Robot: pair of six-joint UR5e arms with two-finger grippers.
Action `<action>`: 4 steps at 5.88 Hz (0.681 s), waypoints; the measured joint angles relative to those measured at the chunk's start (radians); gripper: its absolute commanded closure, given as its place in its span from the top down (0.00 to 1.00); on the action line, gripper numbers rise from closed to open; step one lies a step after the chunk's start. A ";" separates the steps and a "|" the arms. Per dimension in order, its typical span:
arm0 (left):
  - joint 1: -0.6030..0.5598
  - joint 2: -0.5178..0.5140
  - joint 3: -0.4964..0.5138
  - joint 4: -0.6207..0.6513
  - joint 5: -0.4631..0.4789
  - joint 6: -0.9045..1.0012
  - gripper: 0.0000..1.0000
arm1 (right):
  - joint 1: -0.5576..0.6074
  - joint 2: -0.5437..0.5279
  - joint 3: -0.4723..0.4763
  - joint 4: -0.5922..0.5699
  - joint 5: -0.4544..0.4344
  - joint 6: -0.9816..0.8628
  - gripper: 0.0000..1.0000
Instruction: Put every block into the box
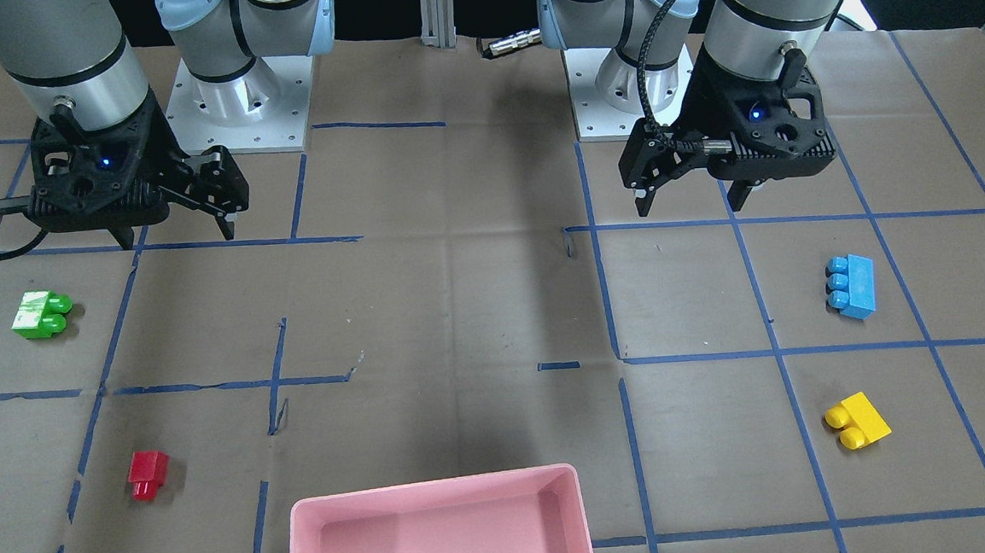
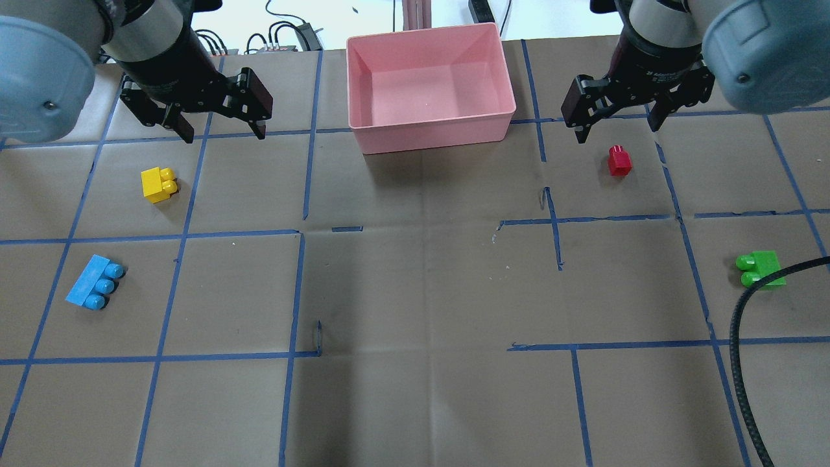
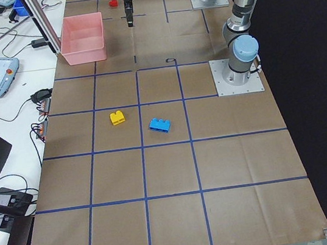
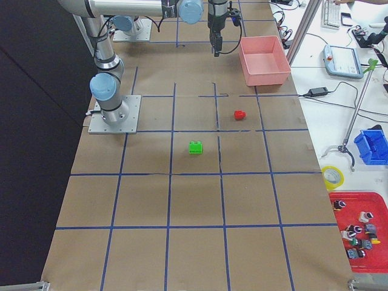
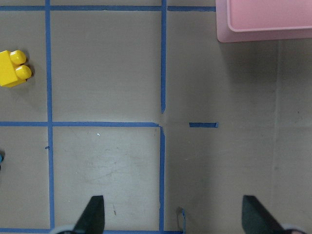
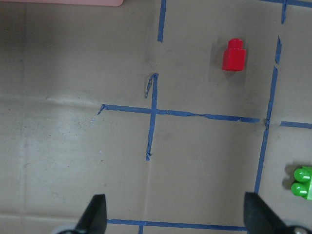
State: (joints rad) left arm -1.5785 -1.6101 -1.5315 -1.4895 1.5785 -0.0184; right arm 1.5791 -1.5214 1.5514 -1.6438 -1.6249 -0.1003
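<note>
The pink box (image 2: pixel 428 133) stands at the far middle of the table, with nothing in it. The yellow block (image 2: pixel 159 184) and the light blue block (image 2: pixel 95 282) lie on my left side. The red block (image 2: pixel 619 160) and the green block (image 2: pixel 762 270) lie on my right side. My left gripper (image 2: pixel 224 136) is open and empty, above the table nearer to me than the yellow block and left of the box. My right gripper (image 2: pixel 618 132) is open and empty, above the table nearer to me than the red block. The left wrist view shows the yellow block (image 5: pixel 13 68) and a box corner (image 5: pixel 263 34).
The table is covered in brown paper with a grid of blue tape lines (image 2: pixel 298 233). A black cable (image 2: pixel 739 337) runs across the near right corner in the overhead view. The two arm bases (image 1: pixel 234 104) stand at the robot's edge of the table.
</note>
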 measured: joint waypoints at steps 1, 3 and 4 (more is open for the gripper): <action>0.000 -0.003 0.000 0.000 0.000 0.000 1.00 | -0.002 -0.004 -0.005 -0.004 -0.001 0.004 1.00; 0.000 -0.004 0.002 0.000 0.001 0.000 1.00 | -0.007 -0.007 -0.009 -0.015 -0.005 0.023 1.00; 0.000 -0.005 0.004 -0.001 0.000 0.000 1.00 | -0.012 -0.006 -0.010 -0.017 -0.005 0.026 1.00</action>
State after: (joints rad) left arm -1.5785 -1.6152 -1.5273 -1.4900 1.5787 -0.0184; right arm 1.5672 -1.5276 1.5411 -1.6605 -1.6300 -0.0741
